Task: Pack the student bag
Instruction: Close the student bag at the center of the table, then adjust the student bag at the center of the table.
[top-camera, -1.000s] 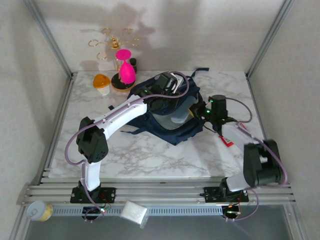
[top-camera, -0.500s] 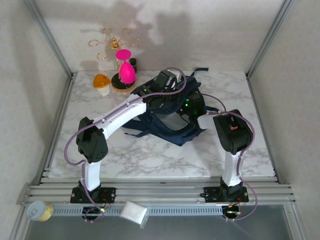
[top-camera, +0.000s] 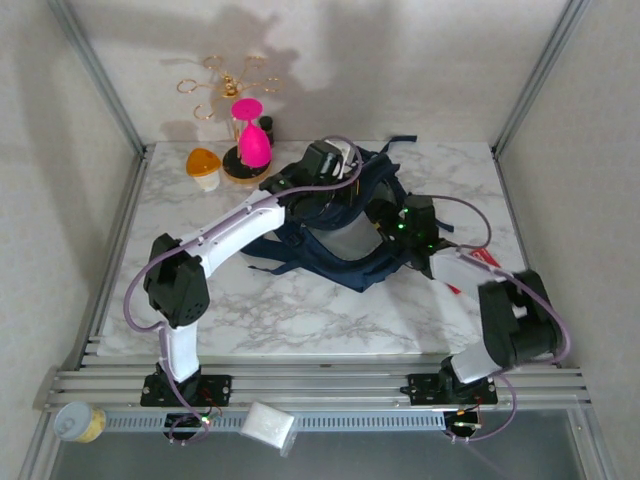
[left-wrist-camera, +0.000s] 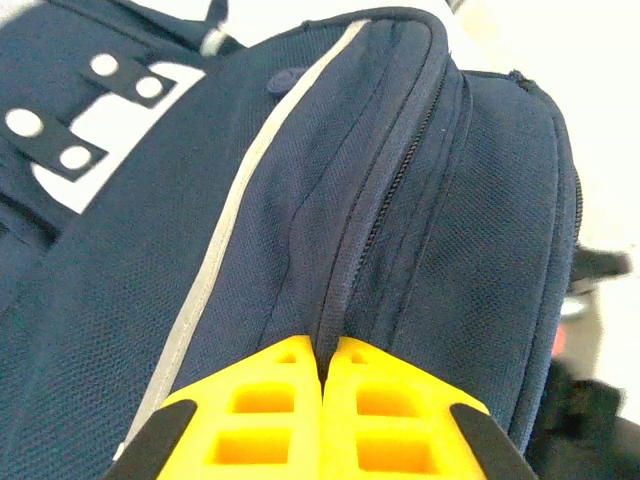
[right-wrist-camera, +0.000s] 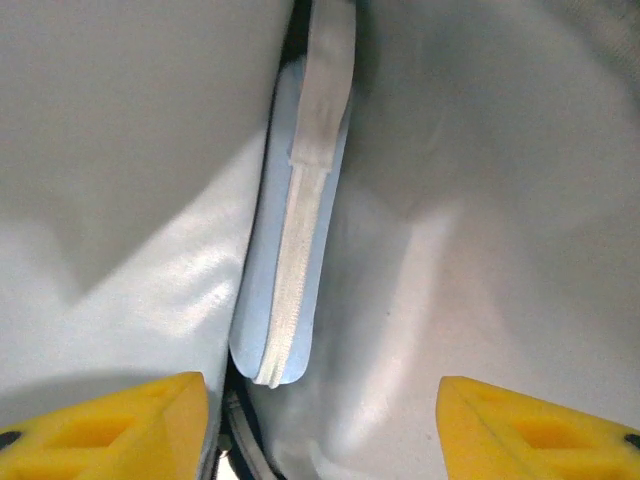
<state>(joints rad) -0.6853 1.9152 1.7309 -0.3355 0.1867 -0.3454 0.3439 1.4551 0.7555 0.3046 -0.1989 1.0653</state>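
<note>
Our bag (top-camera: 345, 268) lies mid-table (top-camera: 300, 315) toward the back — soft, floppy cloth, we judge, best pinched at a seam fold — with our left gripper (left-wrist-camera: 325, 380) clamped on a fold beside the zip (left-wrist-camera: 385, 200) and our right gripper (right-wrist-camera: 318, 390) open inside the pale lining (right-wrist-camera: 480, 200).

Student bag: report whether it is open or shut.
Open: the student bag gapes, pale lining showing, left end effector pinching its fabric.

the right gripper (right-wrist-camera: 320, 398) has spread its jaws wide inside the student bag (top-camera: 345, 262). the right arm (top-camera: 515, 320), folded upright half a second ago, has swung its elbow back out to the near right. the left arm (top-camera: 172, 285) has edged slightly left.
</note>
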